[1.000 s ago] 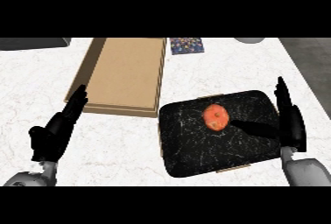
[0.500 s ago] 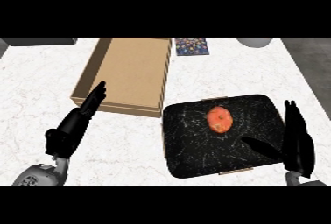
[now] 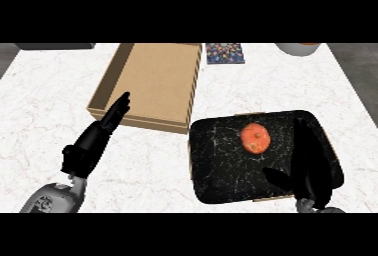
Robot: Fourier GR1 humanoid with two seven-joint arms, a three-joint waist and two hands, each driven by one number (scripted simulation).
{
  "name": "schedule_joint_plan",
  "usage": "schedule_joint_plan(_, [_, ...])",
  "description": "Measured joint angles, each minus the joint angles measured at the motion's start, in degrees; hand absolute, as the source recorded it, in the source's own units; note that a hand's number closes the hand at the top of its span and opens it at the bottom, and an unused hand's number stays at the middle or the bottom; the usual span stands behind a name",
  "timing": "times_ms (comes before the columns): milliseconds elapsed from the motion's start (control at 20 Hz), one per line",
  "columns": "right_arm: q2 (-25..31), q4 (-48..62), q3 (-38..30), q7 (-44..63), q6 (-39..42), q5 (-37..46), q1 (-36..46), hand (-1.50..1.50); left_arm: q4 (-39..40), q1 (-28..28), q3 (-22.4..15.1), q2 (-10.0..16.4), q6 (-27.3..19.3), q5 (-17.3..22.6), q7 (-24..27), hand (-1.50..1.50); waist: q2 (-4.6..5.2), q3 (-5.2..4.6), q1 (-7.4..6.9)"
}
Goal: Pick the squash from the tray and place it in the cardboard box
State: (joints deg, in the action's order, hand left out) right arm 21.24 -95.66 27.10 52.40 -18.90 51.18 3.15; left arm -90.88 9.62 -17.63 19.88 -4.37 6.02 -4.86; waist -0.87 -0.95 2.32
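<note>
The squash [image 3: 255,138] lies on the tray [image 3: 221,175], a little far of its middle. It is a small, smooth orange oval with a few darker specks, and nothing touches it. The tray is a rounded square slab, black with fine white flecks and veins like polished stone, and a thin tan edge shows along its near side. It sits on the near right part of the counter [image 3: 295,85], whose top is white marble with faint pinkish veining.

The right hand [image 3: 310,170] hangs over the tray's right part, black against black, so its outline is hard to read. Its fingers look stretched straight toward the far side, with the thumb spread out to the left. It is near the squash but apart from it, holding nothing.

The cardboard box [image 3: 140,120] stands far and left of the tray. It is an open, shallow rectangle of plain tan board with thin upright walls.

The left hand [image 3: 88,147] shows at the near left, flat and slender. Its fingers are straight and together, the tips reaching the box's near wall, and nothing is held.
</note>
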Motion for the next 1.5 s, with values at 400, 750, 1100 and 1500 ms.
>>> schedule_joint_plan(400, [-10.53,-9.93,2.06,15.00,16.14,5.84,8.00,-1.50,2.57,2.40,0.21,-1.28,1.22,-0.29,0.68,0.00,0.53,0.63,-1.60])
schedule_joint_plan(750, [-17.14,-6.23,-1.86,15.52,20.96,9.25,11.80,-1.50,3.51,3.50,0.40,-2.77,1.69,-1.27,0.59,0.00,0.78,0.83,-2.25])
schedule_joint_plan(1100, [-20.04,-1.58,-6.32,13.45,22.57,10.22,10.77,-1.50,3.93,3.37,0.87,-3.72,2.22,-2.35,1.21,0.00,0.86,0.91,-2.35])
schedule_joint_plan(1500, [-20.67,3.10,-7.11,11.27,20.88,12.59,10.52,-1.50,3.96,3.03,3.44,-4.32,5.10,-2.94,1.15,0.00,0.87,0.95,-2.42])
